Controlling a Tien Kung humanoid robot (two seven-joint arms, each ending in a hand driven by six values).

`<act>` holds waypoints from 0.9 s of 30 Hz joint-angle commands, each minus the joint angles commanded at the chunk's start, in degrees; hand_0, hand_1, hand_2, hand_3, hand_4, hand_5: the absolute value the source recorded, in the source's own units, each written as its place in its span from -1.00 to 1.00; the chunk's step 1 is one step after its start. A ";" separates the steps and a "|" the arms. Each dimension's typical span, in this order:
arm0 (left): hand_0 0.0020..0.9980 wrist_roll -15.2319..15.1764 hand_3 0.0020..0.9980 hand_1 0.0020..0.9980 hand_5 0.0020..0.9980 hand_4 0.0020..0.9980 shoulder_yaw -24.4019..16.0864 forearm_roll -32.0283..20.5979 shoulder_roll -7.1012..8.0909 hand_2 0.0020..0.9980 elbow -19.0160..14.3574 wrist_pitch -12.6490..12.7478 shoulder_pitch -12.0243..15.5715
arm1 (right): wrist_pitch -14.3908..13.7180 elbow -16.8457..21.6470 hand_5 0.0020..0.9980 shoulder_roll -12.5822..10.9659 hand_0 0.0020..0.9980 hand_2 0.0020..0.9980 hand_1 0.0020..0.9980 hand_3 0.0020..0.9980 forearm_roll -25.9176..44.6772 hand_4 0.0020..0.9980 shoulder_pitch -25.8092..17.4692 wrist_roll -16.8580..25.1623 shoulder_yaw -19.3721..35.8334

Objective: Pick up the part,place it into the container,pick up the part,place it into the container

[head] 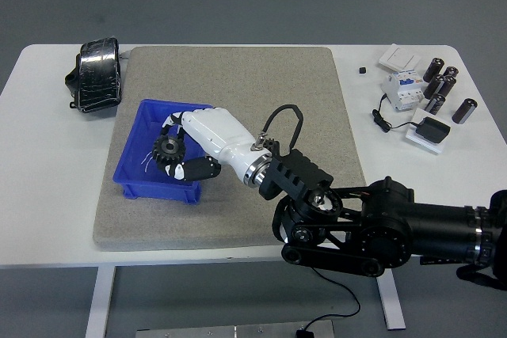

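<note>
one view only, from a camera high on the robot's side, facing forward and down over the white table (32, 219). the table's near edge runs across the lower part of the picture, with floor and a table leg below it; the far edge sits near the top, with grey floor beyond. most of the tabletop fits in, so the camera stands well back. the right arm (380, 227) enters from the lower right, large and close to the lens, reaching left over the grey mat (261, 77). no second view shares the scene.
</note>
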 joint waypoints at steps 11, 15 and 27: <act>0.34 -0.04 0.33 0.30 0.22 0.48 -0.24 0.35 -0.10 0.27 0.17 -0.21 -0.21 | 0.37 -0.59 -0.56 0.46 0.29 0.34 0.37 0.34 0.39 -0.41 0.01 -0.16 -0.16; 0.34 0.05 0.33 0.30 0.22 0.48 -0.26 0.43 -0.10 0.27 0.16 -0.21 -0.16 | 1.05 -0.90 -0.54 0.53 0.34 0.51 0.44 0.41 0.66 -0.16 -0.06 -0.18 0.00; 0.34 0.09 0.32 0.30 0.22 0.48 -0.15 0.39 -0.14 0.27 0.19 -0.27 -0.19 | 1.96 -1.63 -0.50 0.92 0.44 0.72 0.56 0.72 1.05 0.23 -0.02 -0.03 0.62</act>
